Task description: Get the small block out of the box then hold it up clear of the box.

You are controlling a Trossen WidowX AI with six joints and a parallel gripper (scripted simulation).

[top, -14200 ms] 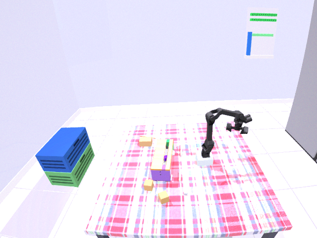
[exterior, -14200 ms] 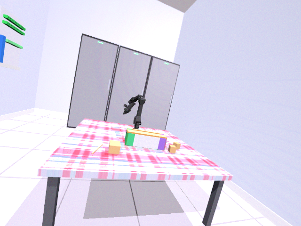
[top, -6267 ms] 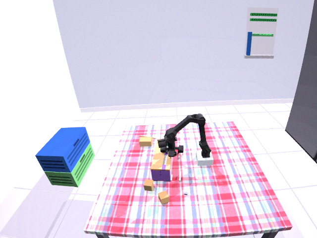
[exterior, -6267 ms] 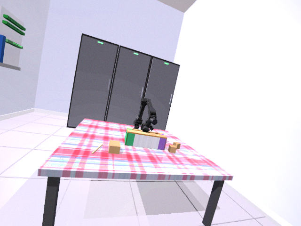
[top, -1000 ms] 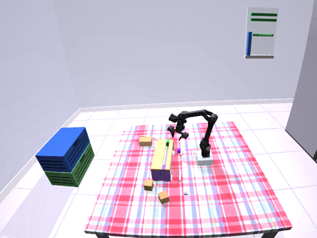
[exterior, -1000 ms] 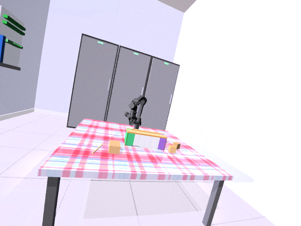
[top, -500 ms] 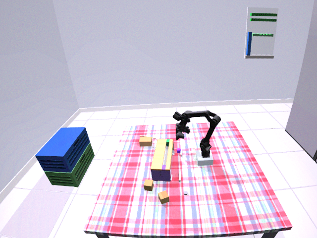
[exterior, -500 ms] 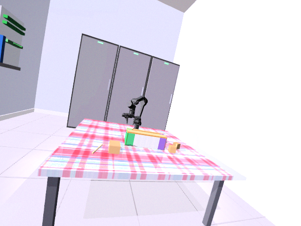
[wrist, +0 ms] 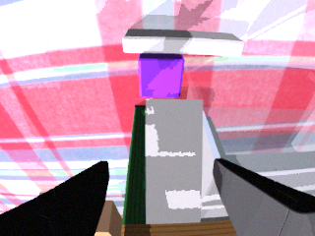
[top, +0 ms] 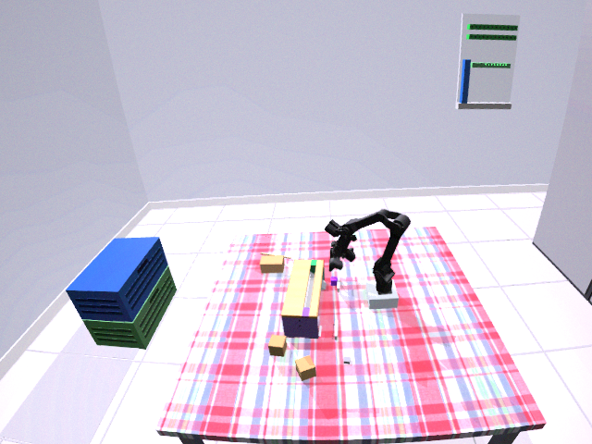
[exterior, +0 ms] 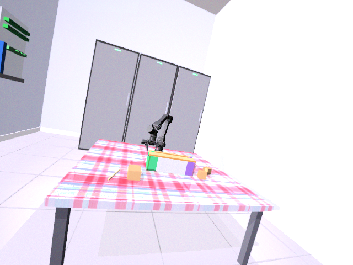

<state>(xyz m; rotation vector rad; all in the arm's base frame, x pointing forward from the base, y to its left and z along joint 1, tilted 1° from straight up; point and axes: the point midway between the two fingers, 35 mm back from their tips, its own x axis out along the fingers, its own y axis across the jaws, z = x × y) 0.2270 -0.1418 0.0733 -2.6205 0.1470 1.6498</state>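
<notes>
The small purple block (top: 333,280) (wrist: 160,75) lies on the tablecloth just outside the green end (top: 314,263) (exterior: 151,163) of the box (top: 297,291) (exterior: 172,166). In the wrist view it sits between a grey ramp (wrist: 173,157) at the box's end and a white slab (wrist: 183,42). In the exterior view the box hides it. My gripper (top: 340,260) (exterior: 154,146) (wrist: 161,167) is open and empty. It hangs a little above the green end and the block, fingers pointing down. The box's other end is purple (top: 305,311) (exterior: 189,168).
Tan cubes lie around the box: one behind it (top: 271,263) (exterior: 133,172), two in front (top: 277,345) (top: 305,367) (exterior: 202,174). A thin stick (exterior: 113,174) lies near the far cube. The arm's base (top: 382,298) stands right of the box. Stacked crates (top: 121,291) stand on the floor.
</notes>
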